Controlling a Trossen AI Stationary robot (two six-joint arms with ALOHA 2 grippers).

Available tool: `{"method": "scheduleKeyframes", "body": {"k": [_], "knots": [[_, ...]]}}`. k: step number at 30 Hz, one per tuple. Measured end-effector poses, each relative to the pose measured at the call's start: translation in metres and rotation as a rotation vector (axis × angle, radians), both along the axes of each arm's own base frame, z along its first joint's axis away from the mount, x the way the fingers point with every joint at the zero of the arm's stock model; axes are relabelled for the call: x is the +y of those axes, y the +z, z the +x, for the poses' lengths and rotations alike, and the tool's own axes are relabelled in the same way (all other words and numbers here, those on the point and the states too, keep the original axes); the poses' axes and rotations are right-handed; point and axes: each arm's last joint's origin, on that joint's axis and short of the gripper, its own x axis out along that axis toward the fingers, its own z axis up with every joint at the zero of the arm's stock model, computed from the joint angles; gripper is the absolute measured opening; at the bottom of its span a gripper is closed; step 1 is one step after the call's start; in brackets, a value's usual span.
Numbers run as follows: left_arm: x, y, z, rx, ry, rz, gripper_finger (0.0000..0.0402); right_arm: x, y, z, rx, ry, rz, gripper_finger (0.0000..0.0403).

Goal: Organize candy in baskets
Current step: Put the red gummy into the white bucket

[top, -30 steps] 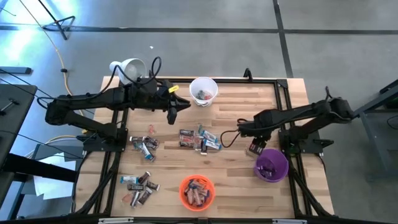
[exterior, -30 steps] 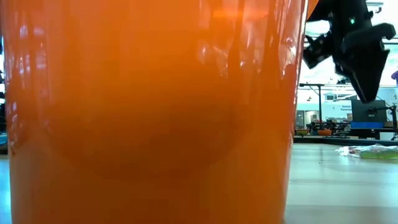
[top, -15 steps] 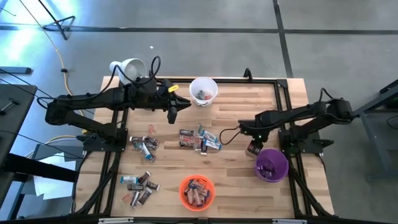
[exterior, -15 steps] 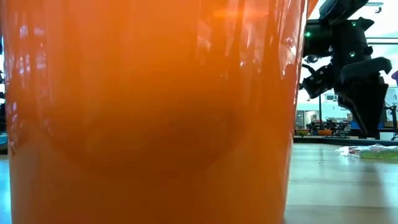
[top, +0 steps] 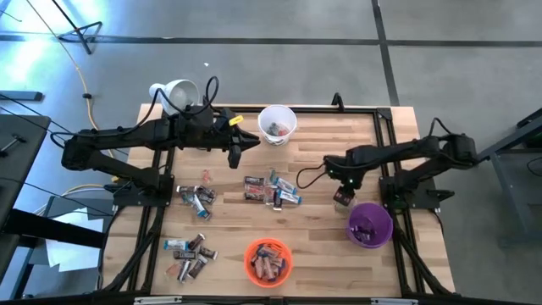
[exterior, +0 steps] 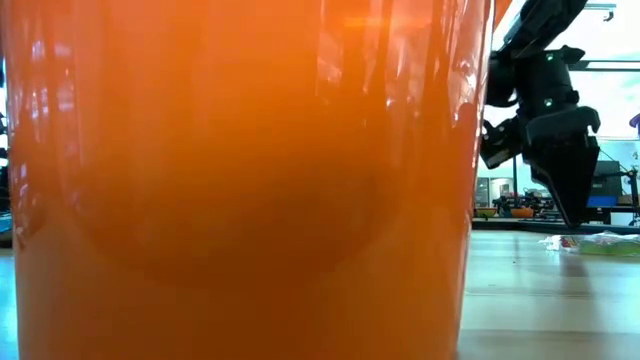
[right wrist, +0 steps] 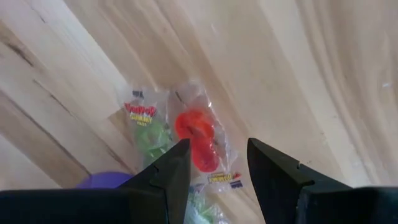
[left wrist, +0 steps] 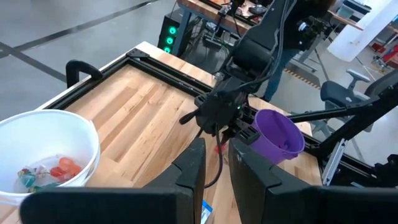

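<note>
My right gripper (top: 342,198) points down at the table just beyond the purple basket (top: 369,224), open. In its wrist view the fingers stand over a red candy in a clear wrapper (right wrist: 198,140), with a green one (right wrist: 146,123) beside it, both flat on the wood. My left gripper (top: 239,154) hovers near the white basket (top: 277,124), its fingers a little apart and with nothing between them (left wrist: 216,149). Candy lies in heaps at the table's middle (top: 271,191), left (top: 196,197) and near left (top: 190,250). The orange basket (top: 268,260) holds brown bars.
A white lamp (top: 174,91) stands at the table's far left corner. A black frame (top: 385,127) runs round the table's edge. The orange basket's wall (exterior: 240,180) fills most of the low view. Bare wood lies between the white basket and my right gripper.
My right gripper has sunk toward the table beside the purple basket and tipped to point more steeply down, staying open. My left arm has kept still.
</note>
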Motion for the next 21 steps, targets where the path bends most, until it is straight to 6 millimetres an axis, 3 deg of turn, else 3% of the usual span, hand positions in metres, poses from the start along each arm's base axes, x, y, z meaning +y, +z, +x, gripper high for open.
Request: {"method": "scheduleKeyframes", "body": {"k": [13, 21], "knots": [[0.001, 0.000, 0.000, 0.002, 0.027, 0.009, 0.0055, -0.010, -0.032, 0.008, 0.121, 0.072, 0.116, 0.0152], [0.001, 0.000, 0.000, 0.003, 0.046, 0.015, 0.0055, -0.016, -0.035, 0.008, 0.117, 0.063, 0.128, 0.0130]]}}
